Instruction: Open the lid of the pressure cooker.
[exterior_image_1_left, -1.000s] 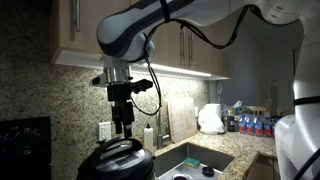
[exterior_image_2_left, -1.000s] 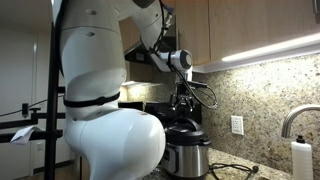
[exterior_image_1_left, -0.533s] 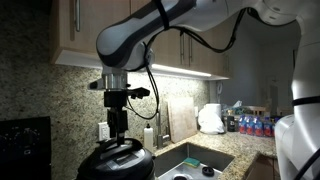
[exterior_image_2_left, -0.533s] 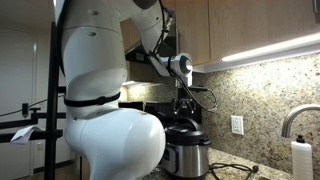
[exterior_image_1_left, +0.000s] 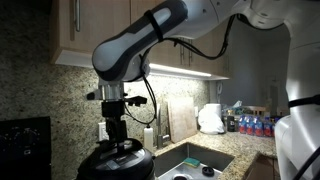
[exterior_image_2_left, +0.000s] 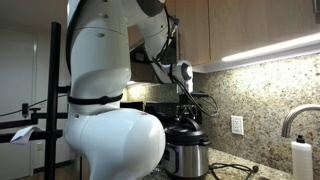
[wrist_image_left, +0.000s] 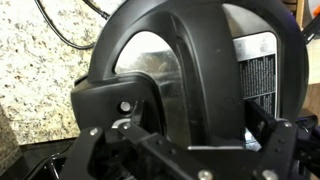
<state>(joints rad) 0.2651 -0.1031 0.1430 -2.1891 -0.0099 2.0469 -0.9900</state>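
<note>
Black lid (wrist_image_left: 200, 60) fills the wrist view (sink (exterior_image_1_left: 205, 158) only in an exterior view).

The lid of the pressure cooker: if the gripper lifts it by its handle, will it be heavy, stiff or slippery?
The lid looks like a rigid dome, so it probably will not flex. It is as wide as the pressure cooker, so likely rather heavy. Its handle looks smooth and glossy, so the gripper may slip.

Glossy black plastic, shiny steel
The lid (wrist_image_left: 200, 70) shows smooth black plastic with sheen; pressure cooker (exterior_image_2_left: 187, 158) wall gleams brushed steel; backsplash (exterior_image_2_left: 265, 100) is speckled polished granite.
</note>
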